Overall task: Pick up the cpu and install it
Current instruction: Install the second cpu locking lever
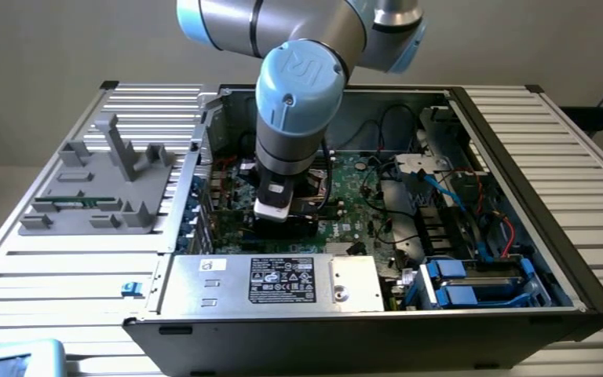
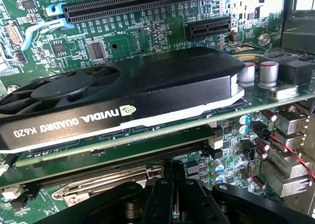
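In the wrist view, nearest the camera, the gripper shows as black fingers pressed together, no gap visible between them. Nothing sits pinched at their tips. The cpu itself cannot be made out in either picture, so its place stays unknown. Just beyond the fingers lies a bare metal bracket of bright strips, close against the green motherboard.

Past the bracket a long black slot runs across the board, and above it stands a graphics card with a black shroud, a round fan at one end and white lettering along its edge. Further off are two black expansion slots, one with a blue latch, and a cluster of silver-topped capacitors beside the card's end. A red wire crosses the metal port housings at the board's edge.

In the exterior view, nearest is the large silver box with a white label, mounted along the near wall of the open computer case. Blue drive brackets sit to its right in that view. Behind the box the robot arm reaches straight down into the case, its gripper low over the motherboard, near the middle. On the slatted table, to the exterior view's left of the case, rests a grey fixture tray with upright posts.
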`<act>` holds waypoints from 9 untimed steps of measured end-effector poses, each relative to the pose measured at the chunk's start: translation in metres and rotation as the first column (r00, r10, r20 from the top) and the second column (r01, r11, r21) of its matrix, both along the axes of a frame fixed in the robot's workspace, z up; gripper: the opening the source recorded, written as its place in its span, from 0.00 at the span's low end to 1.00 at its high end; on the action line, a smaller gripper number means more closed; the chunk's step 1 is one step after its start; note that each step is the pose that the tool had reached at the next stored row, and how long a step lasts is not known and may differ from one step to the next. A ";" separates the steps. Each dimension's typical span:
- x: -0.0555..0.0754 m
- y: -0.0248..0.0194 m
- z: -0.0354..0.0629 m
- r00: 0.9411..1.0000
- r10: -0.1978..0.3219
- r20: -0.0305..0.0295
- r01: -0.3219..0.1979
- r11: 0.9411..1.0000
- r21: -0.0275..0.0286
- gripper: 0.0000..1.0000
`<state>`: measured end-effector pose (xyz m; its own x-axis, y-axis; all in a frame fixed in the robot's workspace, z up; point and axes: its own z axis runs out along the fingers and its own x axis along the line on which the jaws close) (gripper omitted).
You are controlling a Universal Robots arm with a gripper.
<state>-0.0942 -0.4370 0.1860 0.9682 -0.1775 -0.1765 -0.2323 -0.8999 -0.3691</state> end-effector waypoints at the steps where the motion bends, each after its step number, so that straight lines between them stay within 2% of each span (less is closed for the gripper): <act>1: 0.000 0.0000 -0.0001 1.000 0.000 0.000 0.000 1.000 0.000 0.12; 9: -0.001 -0.0003 0.0000 1.000 0.000 0.000 0.000 1.000 0.000 0.12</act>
<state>-0.0949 -0.4373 0.1860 0.9681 -0.1776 -0.1765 -0.2324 -0.8998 -0.3692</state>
